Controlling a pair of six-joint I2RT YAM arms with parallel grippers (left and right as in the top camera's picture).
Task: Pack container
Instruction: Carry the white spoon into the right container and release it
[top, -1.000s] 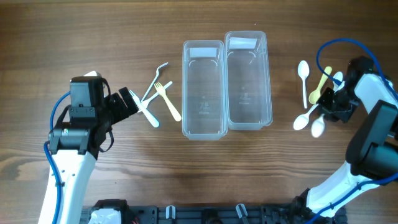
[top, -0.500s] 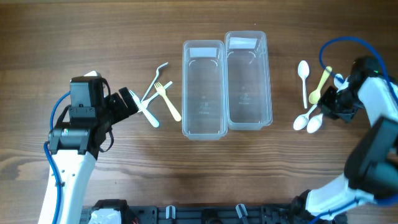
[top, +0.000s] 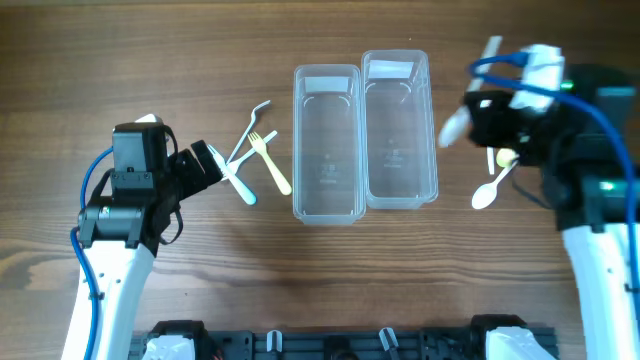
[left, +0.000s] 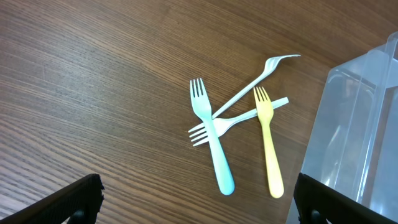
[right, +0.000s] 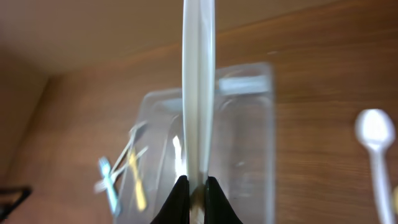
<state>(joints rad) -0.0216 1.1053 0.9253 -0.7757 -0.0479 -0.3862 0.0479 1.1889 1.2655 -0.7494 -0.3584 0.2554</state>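
Right hand (right: 196, 188), clamped tight on a white spoon (right: 198, 87) near the clear container (top: 432, 130); left hand (left: 198, 198), spread wide and empty, above four forks (left: 211, 149) on the surface (left: 93, 74).

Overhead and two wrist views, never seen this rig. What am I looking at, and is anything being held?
Two robot arms work at a wooden table. The overhead view looks straight down; each wrist view rides on an arm, looking past its own fingers. Two empty clear containers sit mid-table. Four plastic forks lie left of them, near the left fingers, which are open and hold nothing. The right fingers pinch a white spoon, seen edge-on; loose spoons lie on the right.
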